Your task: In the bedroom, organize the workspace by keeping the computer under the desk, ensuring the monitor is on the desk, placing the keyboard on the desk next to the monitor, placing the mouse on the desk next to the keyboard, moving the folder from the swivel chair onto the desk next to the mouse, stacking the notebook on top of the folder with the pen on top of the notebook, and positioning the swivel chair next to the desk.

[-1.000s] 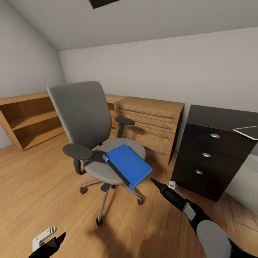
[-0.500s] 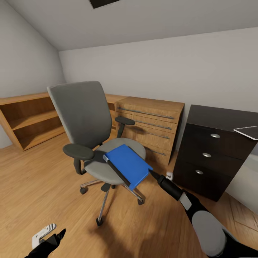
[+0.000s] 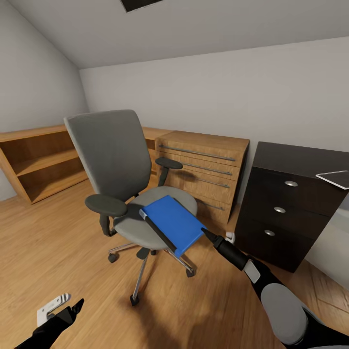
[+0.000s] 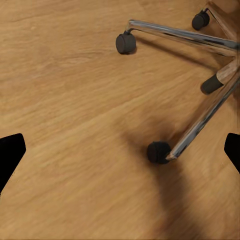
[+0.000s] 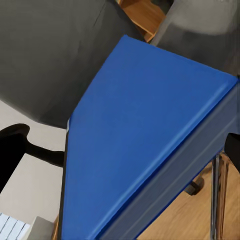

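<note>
My right gripper (image 3: 204,232) sits at the near right corner of the folder (image 3: 172,222), its tip at the folder's edge; whether it touches I cannot tell. In the right wrist view the two dark fingers (image 5: 11,150) stand wide apart at the frame's edges with the folder (image 5: 145,140) between them, so the right fingers are released and grasp nothing. The folder lies flat on the seat of the chair (image 3: 116,160), its near corner overhanging the seat's front edge, with a dark strip along its left side. My left gripper (image 3: 72,310) hangs low over the wood floor (image 3: 58,242), well apart from the chair. In the left wrist view its fingers (image 4: 10,152) are likewise spread to both frame edges, released, over bare floor (image 4: 75,125), with the chair's chrome base (image 4: 200,125) and black casters ahead. The table (image 3: 295,160), black with three drawers and round silver knobs, stands to the right of the chair. A thin pale pad, the notebook (image 3: 334,178), rests on its top at the frame's right edge. A light wooden drawer chest (image 3: 206,167) stands against the grey wall behind the chair, and an open wooden shelf (image 3: 36,162) runs along the left wall.
</note>
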Controlling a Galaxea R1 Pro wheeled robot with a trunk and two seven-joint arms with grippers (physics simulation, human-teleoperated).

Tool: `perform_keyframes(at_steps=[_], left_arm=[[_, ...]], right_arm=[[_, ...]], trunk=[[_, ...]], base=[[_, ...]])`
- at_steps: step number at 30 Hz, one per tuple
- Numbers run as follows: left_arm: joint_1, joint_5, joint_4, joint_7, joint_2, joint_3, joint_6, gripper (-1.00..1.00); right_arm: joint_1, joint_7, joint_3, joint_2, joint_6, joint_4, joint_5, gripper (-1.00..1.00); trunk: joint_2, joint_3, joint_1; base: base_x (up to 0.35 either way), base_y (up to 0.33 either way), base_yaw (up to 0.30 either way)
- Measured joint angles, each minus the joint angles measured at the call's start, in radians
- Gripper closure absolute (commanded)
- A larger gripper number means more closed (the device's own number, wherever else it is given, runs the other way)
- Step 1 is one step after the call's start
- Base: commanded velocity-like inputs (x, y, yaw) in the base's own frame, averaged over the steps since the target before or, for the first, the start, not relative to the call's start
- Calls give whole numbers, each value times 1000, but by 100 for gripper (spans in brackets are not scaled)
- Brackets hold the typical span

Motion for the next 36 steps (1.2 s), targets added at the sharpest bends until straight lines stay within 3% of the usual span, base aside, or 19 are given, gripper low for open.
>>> perform_keyframes(at_steps=[30,36], left_arm=[[0,0,0,0,0,2,0,-100],[0,0,0,0,0,11,0,-100]], right_arm=[[8,-8,-1,-10,4,33,-1,-100],[8,-19,-2,-11,45,46,-1,-100]], trunk=[[0,0,0],[0,0,0]], base=[[0,0,0],[0,0,0]])
